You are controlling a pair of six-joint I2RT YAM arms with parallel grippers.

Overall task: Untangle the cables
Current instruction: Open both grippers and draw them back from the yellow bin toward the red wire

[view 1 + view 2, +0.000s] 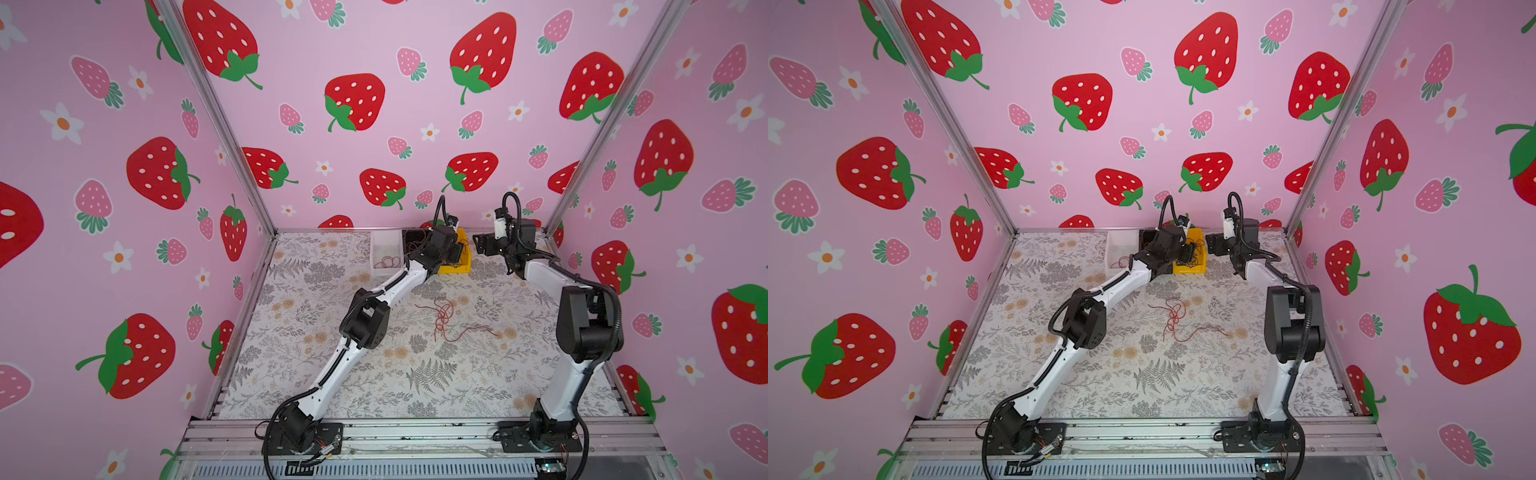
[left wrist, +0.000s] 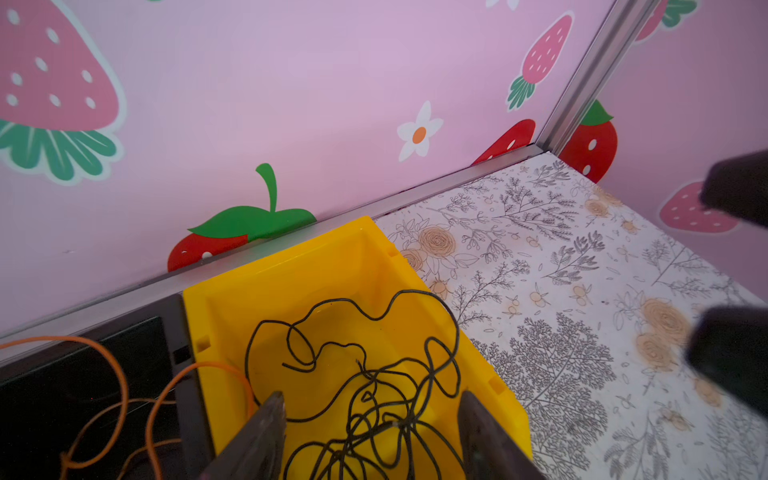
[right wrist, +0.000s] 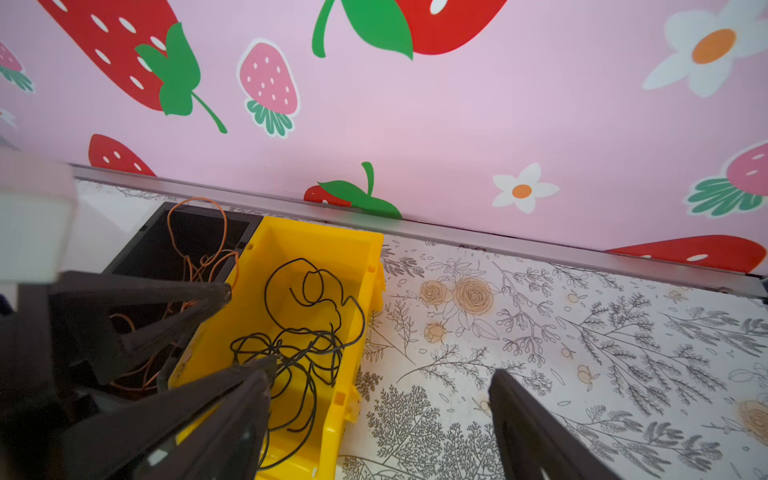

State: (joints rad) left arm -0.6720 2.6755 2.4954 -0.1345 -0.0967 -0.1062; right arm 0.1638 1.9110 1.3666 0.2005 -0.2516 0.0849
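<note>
Hovering over the far yellow bin, your left gripper stands wide above black cables, seemingly sorted by colour; your right gripper waits beside, wide, empty.

On my feed the yellow bin looks like glossy plastic, black cables matt, tabletop cover smooth, rail brushed metal.

Bright, even light, faint soft shadows. Walls bow at both top views' edges; the right gripper has blurred fingers near the lens.
</note>
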